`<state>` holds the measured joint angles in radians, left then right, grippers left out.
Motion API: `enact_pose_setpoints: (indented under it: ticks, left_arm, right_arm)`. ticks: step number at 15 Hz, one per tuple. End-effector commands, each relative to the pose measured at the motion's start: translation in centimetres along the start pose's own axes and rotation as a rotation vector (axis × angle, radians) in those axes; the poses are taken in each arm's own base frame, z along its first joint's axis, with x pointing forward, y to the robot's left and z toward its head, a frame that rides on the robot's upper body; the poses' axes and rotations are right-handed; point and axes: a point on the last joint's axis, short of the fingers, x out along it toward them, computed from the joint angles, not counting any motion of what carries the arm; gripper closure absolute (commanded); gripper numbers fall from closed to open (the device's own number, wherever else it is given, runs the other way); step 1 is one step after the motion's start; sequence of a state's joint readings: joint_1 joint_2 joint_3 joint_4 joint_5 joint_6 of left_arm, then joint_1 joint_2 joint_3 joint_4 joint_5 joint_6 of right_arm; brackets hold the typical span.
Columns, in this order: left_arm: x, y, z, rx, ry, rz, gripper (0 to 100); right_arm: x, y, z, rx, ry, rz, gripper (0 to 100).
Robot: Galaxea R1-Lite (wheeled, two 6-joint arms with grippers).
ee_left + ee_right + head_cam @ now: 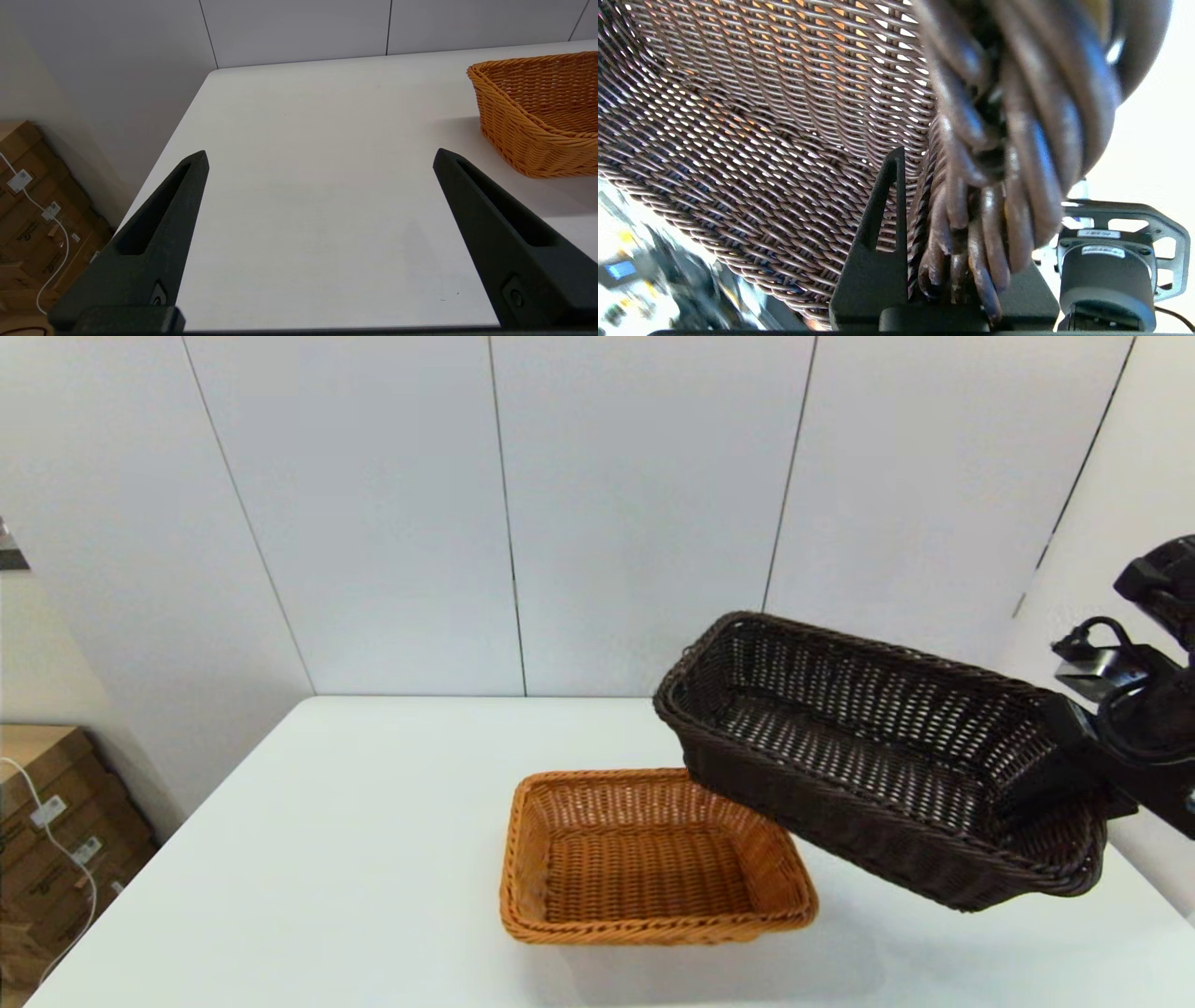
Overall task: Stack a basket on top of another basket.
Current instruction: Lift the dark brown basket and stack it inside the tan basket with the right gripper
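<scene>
The right gripper (pixel 1060 784) is clamped on the short end wall of the dark brown basket (pixel 868 747), one finger (pixel 878 233) pressed flat against the inner weave and the braided rim squeezed between it and the other finger, which the rim hides. The basket hangs clear of the white table (pixel 280 859), stretching away from the gripper and tilted so that its open side faces the head camera, its far end up. Beyond and below that far end the orange-tan basket (pixel 644 859) sits upright on the table; the dark basket's lower corner overlaps its far right corner in the head view, and I cannot tell whether they touch. The left gripper (pixel 320 158) hovers low over bare table with its fingers spread wide, gripping nothing, the orange-tan basket (pixel 537 112) off beside its right finger.
</scene>
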<state>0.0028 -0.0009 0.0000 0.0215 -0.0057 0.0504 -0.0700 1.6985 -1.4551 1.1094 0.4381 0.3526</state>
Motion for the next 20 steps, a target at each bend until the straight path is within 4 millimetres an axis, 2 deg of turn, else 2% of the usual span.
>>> enact_pose_setpoints:
  ticks: [1, 13, 20]
  left_arm:
    - [0.0, 0.0, 0.0, 0.0, 0.001, 0.0, 0]
    - [0.0, 0.0, 0.0, 0.0, 0.001, 0.0, 0]
    - [0.0, 0.0, 0.0, 0.0, 0.001, 0.0, 0]
  right_arm:
    - [1.7, 3.2, -0.4, -0.093, 0.095, 0.001, 100]
    - [8.3, 9.0, 0.0, -0.263, 0.256, -0.021, 100]
    - [11.9, 11.7, 0.8, -0.33, 0.328, 0.025, 100]
